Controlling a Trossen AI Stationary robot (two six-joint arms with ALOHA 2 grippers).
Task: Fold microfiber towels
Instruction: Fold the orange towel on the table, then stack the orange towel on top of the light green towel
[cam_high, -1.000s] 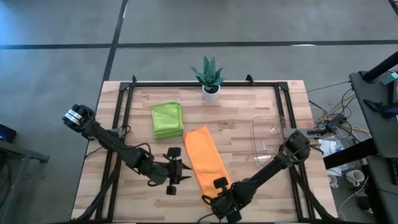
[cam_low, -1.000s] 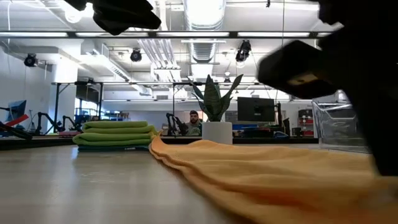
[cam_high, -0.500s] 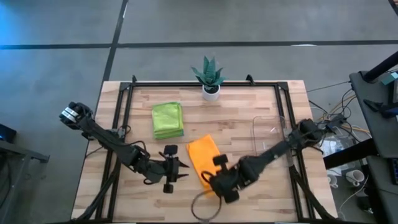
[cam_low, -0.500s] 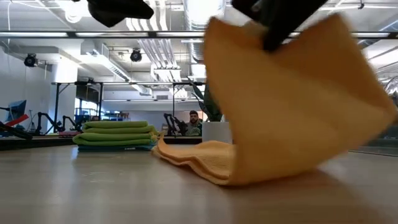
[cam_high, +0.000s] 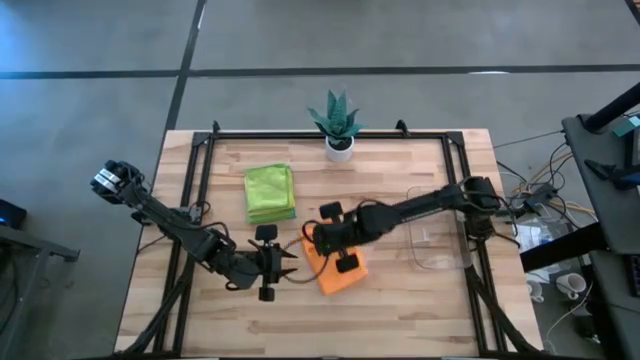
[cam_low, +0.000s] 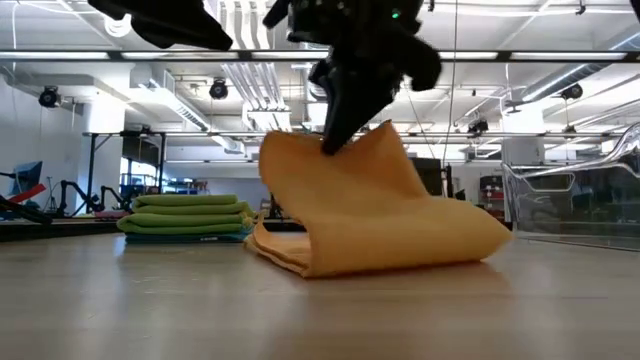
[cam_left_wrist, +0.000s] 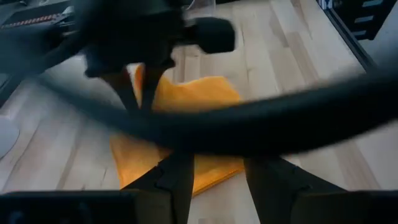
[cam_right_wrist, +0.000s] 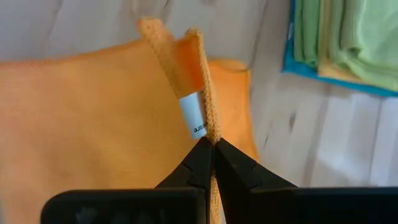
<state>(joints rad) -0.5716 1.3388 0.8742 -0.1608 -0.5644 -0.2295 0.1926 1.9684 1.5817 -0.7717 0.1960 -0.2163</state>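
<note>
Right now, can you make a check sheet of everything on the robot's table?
Surface: wooden table, black frame.
Job's things: orange towel being folded over; stack of folded towels, lime green on top.
Clutter: clear plastic tray; potted plant.
Grippers: right gripper shut on the orange towel's lifted edge; left gripper open beside the towel, holding nothing.
Cables: bundle off the table's right edge.
Surroundings: workshop with monitors and stands.

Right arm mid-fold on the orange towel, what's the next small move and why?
Probably carry the pinched edge a bit farther toward the towel's far end, then lower it. The right gripper is shut on the orange towel's hem and holds it raised in the low view, so the folded half arches instead of lying flat. The left gripper hovers beside the towel, holding nothing.
</note>
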